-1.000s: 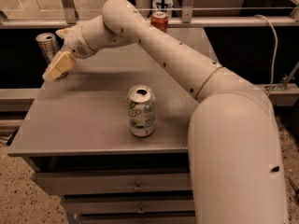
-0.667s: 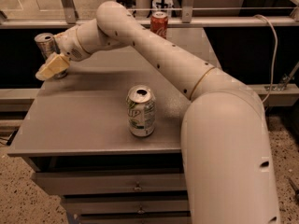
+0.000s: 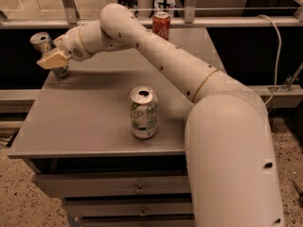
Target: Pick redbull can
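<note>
The redbull can (image 3: pixel 42 42), slim and silver, leans left at the far left corner of the grey table (image 3: pixel 94 122). My gripper (image 3: pixel 51 60), with tan pads, is at the can, covering its lower middle; the can's top and base show above and below it. The white arm reaches across the table from the right. A red Coca-Cola can (image 3: pixel 162 25) stands at the table's back edge. A wider white-and-green soda can (image 3: pixel 143 112) stands near the front middle.
The table has drawers (image 3: pixel 118 188) below its front edge. A metal rail (image 3: pixel 213 21) runs behind the table. A cable (image 3: pixel 277 56) hangs at the right. Speckled floor (image 3: pixel 19 197) lies to the left.
My gripper has moved only slightly and still overlaps the redbull can. The redbull can has tilted to the left; the other two cans have not moved.
</note>
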